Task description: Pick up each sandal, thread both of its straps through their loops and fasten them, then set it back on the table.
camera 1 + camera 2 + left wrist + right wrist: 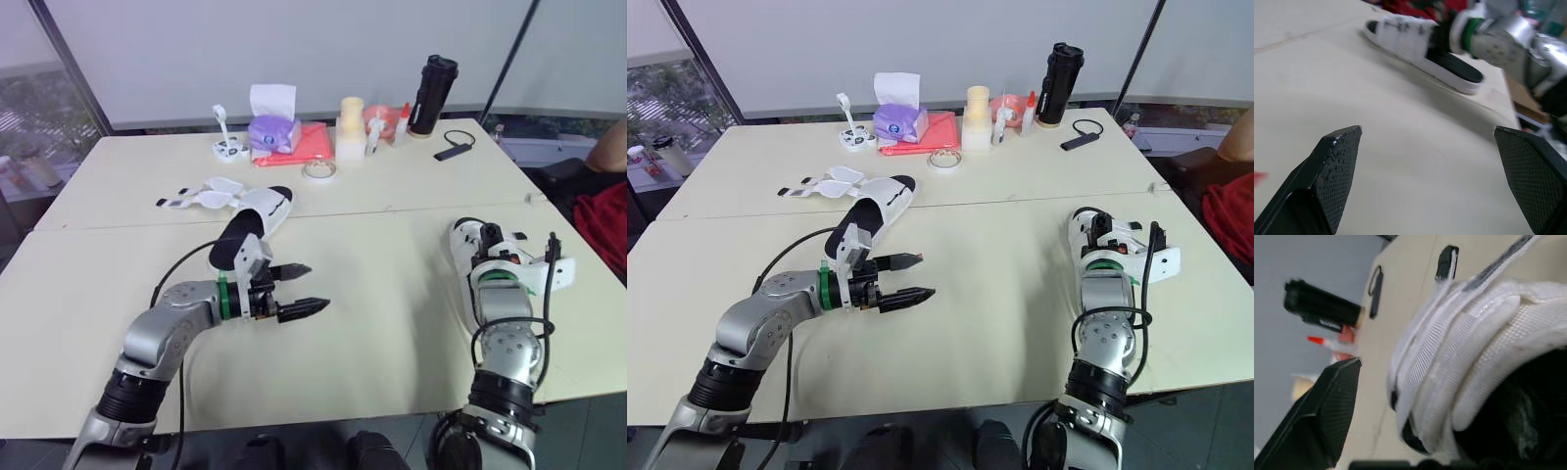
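At 3 o'clock from the table (pixel 392 323) centre: one white sandal (pixel 462 238) with a black footbed, lying sole down, toe toward 12. Its white straps (pixel 1403 35) lie across the footbed. The right gripper (pixel 487 250) sits on it from the 6 o'clock side, over the heel half and right up against the straps. That hand is spread.

Second sandal (pixel 266 208) is at 10 o'clock from centre, lying diagonally with its heel end toward 7. Its straps (pixel 201 199) are undone and fanned out flat on the table toward 9.

Left gripper (pixel 299 290) is just off centre at 7 o'clock, pointing toward 3 and hovering low over bare tabletop. Jaws are spread wide and hold nothing. It's just past the second sandal's heel end and well apart from the right-hand sandal.

Far edge, 11 to 1 o'clock, in a row:
- a small white item (pixel 227 145)
- purple tissue box (pixel 272 132) on a red cloth (pixel 309 147)
- tape roll (pixel 318 169) in front of the cloth
- cream container (pixel 351 127)
- small red-capped bottle (pixel 402 124)
- black flask (pixel 433 93)
- flat black device with a cable loop (pixel 453 149)

A person's arm (pixel 609 147) shows at the frame edge at 2 o'clock.
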Robot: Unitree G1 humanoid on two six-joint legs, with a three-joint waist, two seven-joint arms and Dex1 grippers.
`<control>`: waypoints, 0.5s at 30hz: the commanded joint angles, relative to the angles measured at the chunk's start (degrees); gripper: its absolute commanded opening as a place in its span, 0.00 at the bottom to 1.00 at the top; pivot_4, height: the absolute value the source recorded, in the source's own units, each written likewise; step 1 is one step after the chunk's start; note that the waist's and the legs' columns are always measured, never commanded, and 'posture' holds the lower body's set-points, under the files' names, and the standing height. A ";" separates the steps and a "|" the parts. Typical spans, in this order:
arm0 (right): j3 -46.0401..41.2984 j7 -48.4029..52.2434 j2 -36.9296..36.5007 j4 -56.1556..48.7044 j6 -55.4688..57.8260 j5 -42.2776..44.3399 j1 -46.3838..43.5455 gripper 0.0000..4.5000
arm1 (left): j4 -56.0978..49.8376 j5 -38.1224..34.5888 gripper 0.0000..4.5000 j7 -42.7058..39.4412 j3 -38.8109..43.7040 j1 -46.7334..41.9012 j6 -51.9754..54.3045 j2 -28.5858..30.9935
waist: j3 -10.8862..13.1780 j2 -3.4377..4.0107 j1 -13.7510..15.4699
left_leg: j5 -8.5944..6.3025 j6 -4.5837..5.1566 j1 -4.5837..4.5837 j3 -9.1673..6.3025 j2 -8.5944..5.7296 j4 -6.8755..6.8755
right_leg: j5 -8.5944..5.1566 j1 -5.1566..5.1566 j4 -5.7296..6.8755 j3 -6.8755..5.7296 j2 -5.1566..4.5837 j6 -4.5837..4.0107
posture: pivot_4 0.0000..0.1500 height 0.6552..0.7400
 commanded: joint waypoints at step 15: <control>18.01 23.27 -27.22 -35.92 36.44 38.09 27.94 0.99 | 8.55 21.68 1.00 12.94 2.67 -7.33 -17.07 13.86 | 0.02 -0.03 -0.27 | 0.02 0.05 0.24 -0.01 0.02 -0.01 | -0.03 0.19 0.05 0.02 0.21 -0.10 | 1.00 1.00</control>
